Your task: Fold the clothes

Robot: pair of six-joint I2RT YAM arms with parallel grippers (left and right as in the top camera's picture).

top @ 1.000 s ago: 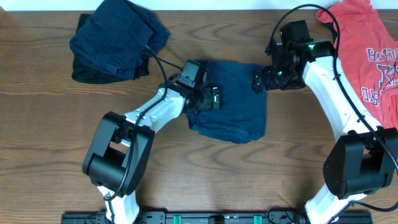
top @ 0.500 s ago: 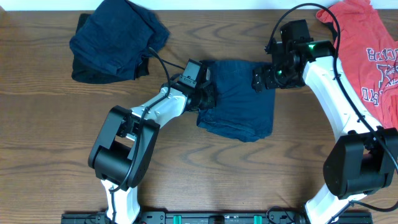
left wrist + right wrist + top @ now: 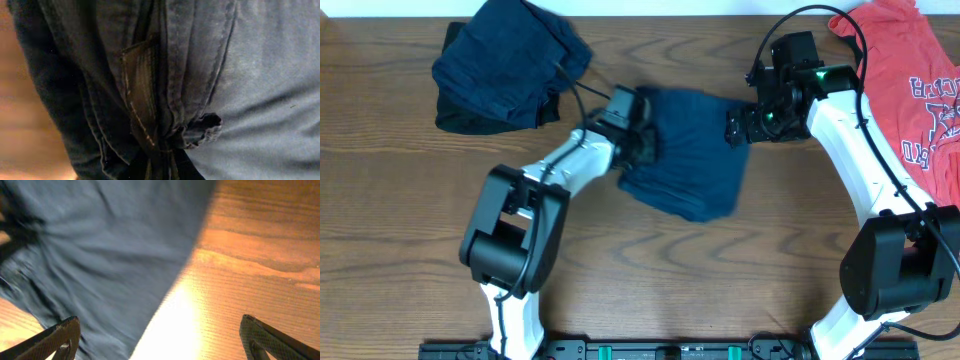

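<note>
- Two grippers flank the navy shorts (image 3: pixel 685 150), which lie near the middle of the table (image 3: pixel 400 220), toward its far edge.
- Pressed together, the left gripper (image 3: pixel 642 140) pinches a bunched seam at the shorts' left edge.
- Spread wide, the right gripper (image 3: pixel 735 128) hangs at the shorts' right edge, holding nothing.
- At the far left corner sits a navy pile (image 3: pixel 505 65).
- Along the right edge lies a red T-shirt (image 3: pixel 910 80).

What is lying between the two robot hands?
The navy shorts, seen in the overhead view. The left gripper pinches their left edge; the open right gripper hovers by their right edge.
</note>
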